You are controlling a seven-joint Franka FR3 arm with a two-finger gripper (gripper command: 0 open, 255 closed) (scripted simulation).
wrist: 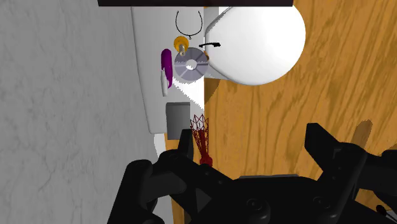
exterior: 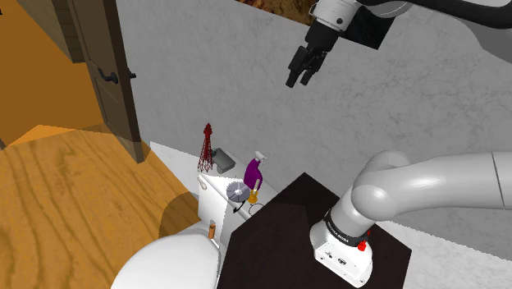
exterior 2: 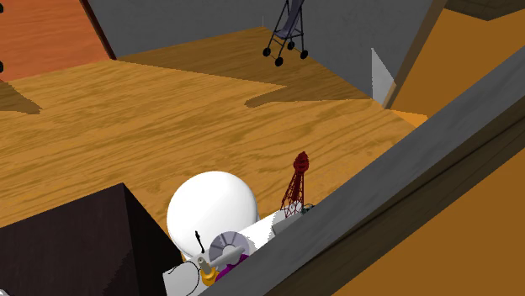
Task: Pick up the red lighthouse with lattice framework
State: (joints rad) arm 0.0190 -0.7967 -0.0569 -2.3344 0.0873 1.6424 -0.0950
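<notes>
Gripper (exterior: 300,75) hangs high above the scene with its fingers spread and nothing between them; in the wrist view the two black fingers stand well apart. Red lighthouse (exterior: 208,148), a thin lattice tower, stands upright on the lid of a white toilet tank (exterior: 215,189), at the end farthest from the dark stand (exterior: 279,238), against the grey wall (exterior: 213,74). Just beside it is a small grey box (exterior: 221,156), then a purple bottle (exterior: 253,171) and a grey disc (exterior: 236,192) further along the lid. White toilet bowl (exterior: 164,261) sits below, on a wooden floor (exterior: 74,197). Progress, as I judge it: nothing grasped and no contact yet, so the descent, the closing and the lift are all left. From the wrist view the lighthouse (wrist: 200,135) lies close to one finger rather than centred in the gap, so some lining up looks needed too. Hard to make out: in the second exterior view a grey ledge (exterior 2: 395,181) cuts off the lighthouse's (exterior 2: 296,181) base and most of the tank lid; the small orange piece (exterior: 253,196) and thin black wire shape by the disc are too small to name.
</notes>
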